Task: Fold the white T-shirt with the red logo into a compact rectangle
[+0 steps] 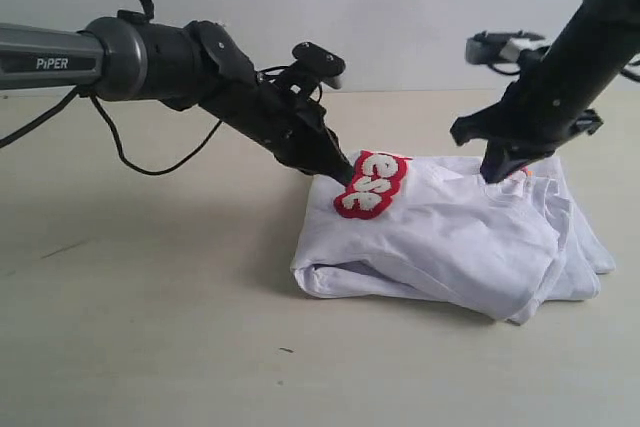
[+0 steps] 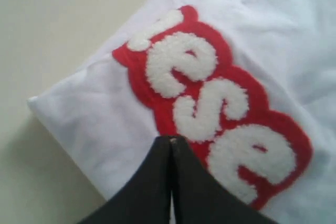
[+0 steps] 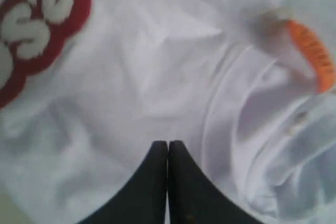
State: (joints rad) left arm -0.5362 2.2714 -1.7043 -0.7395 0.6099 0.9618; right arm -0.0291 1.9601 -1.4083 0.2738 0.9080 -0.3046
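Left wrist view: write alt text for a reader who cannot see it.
A fuzzy red logo with puffy white letters reading "ese" lies on the folded white T-shirt. The left end effector, fingers shut, has its tips at the logo's edge; pale table shows beside the shirt.

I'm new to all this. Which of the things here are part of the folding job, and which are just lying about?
Part of the job:
- white T-shirt
- red logo
- left gripper
- right gripper

Just there:
- table
- black cable hanging from the left arm
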